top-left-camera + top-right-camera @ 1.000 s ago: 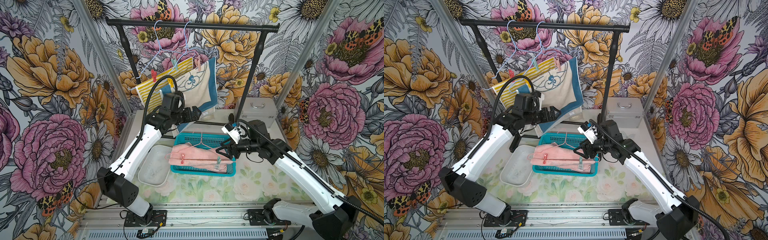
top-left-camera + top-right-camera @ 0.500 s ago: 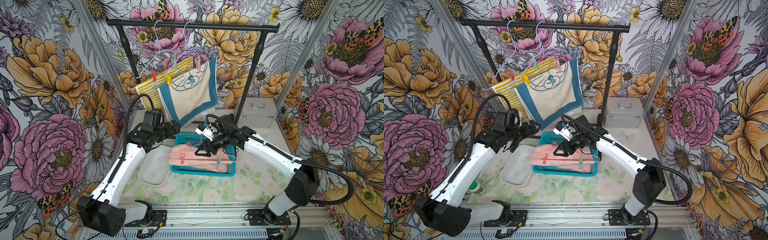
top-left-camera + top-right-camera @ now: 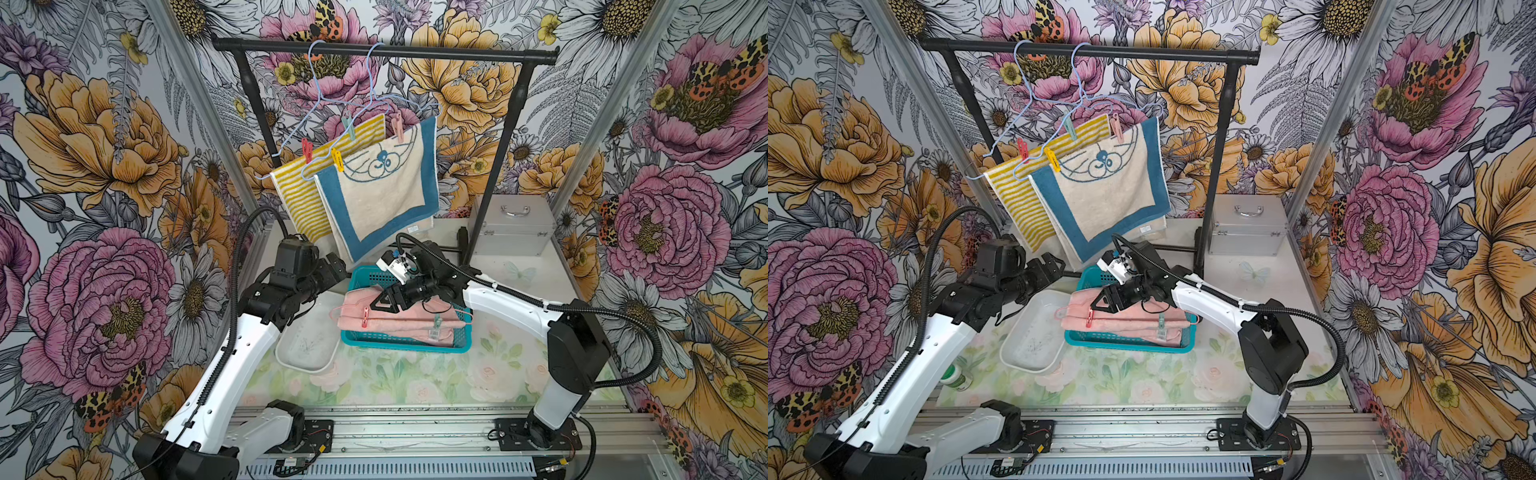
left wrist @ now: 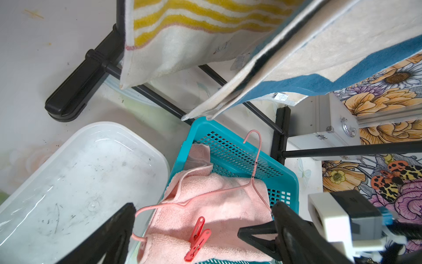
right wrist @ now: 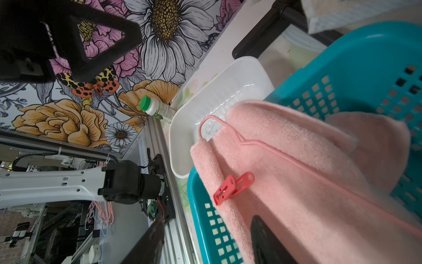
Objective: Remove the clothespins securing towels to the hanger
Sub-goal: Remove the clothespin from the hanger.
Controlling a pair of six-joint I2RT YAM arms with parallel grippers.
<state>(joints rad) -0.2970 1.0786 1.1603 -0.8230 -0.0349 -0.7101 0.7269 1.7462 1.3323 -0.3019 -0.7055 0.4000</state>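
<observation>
Now my right gripper (image 3: 380,302) hovers low over the pink towel (image 3: 399,324), jaws partly apart with nothing between them. Its tips are just beside the red clothespin (image 3: 365,318) clipping that towel to its pink hanger (image 4: 257,157); a second ago it sat back over the right end of the teal basket (image 3: 405,345). My left gripper (image 3: 338,268) is spread wide and empty at the basket's far left corner. A second ago it was up against the cream towel (image 3: 386,199), which was bunched then and hangs flat now. A mint clothespin (image 3: 436,328) holds the pink towel's other end, unmoved. Left of the basket, the white tray (image 3: 305,351) lies in the same spot. On the rail behind, the cream towel keeps its yellow clothespin (image 3: 337,160) and pale pink clothespin (image 3: 397,126), and the striped towel (image 3: 295,195) keeps a second red clothespin (image 3: 306,150) and a second mint clothespin (image 3: 349,124).
</observation>
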